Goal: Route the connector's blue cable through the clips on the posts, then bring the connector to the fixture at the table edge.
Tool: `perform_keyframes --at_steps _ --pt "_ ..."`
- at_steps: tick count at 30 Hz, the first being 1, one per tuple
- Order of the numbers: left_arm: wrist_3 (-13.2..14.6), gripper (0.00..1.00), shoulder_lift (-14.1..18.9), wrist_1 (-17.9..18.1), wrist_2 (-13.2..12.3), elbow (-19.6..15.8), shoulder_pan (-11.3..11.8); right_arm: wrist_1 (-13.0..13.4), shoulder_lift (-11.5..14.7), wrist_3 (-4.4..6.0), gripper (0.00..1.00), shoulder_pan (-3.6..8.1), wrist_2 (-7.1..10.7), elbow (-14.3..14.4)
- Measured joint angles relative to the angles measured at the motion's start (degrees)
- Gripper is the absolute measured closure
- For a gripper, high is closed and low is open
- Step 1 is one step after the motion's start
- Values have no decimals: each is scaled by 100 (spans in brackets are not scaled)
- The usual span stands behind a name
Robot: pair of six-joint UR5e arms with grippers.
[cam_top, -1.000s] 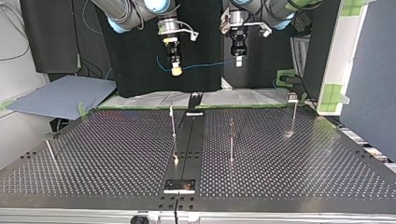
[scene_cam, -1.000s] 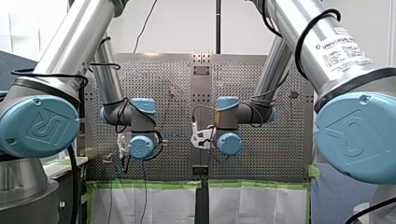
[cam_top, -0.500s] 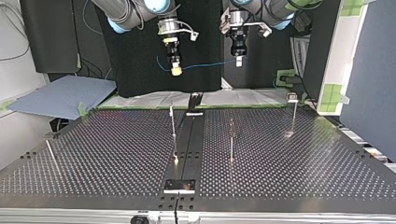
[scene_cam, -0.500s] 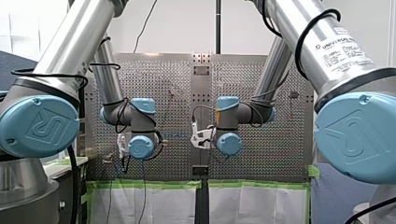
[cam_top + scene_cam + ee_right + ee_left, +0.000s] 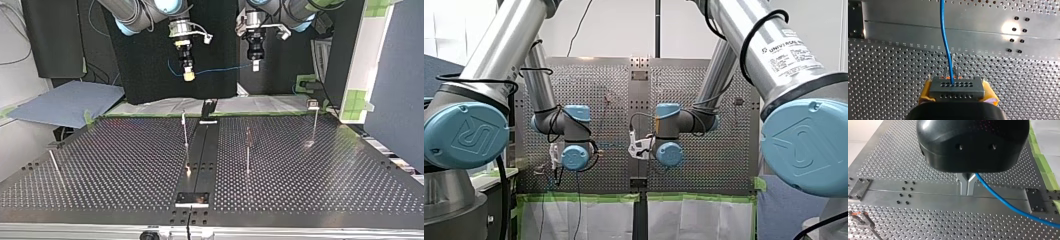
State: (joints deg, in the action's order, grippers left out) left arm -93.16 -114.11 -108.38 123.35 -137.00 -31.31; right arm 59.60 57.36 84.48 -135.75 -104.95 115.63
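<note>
Top view: holding blue cable sideways between my right gripper and my left gripper, above the posts. Left wrist view: pinching blue cable, fingers fully closed. Right wrist view: clamping connector between yellow pads, blue cable leading straight ahead.

Front/top cams opp. ends, same table

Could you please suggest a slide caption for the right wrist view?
My right pincer grips the grey connector between yellow pads, blue cable running ahead over the perforated table.
</note>
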Motion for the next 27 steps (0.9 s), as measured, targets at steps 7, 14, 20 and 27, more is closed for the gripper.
perform_keyframes --at_steps 7,14,20,27 --pt "0 100 0 0 0 0 0 0 0 0 98 0 0 0" --pt "0 100 0 0 0 0 0 0 0 0 98 0 0 0" --pt "0 100 0 0 0 0 0 -1 0 0 98 0 0 0" --pt "9 100 -52 -29 -7 -10 1 1 0 0 98 -2 0 -2"
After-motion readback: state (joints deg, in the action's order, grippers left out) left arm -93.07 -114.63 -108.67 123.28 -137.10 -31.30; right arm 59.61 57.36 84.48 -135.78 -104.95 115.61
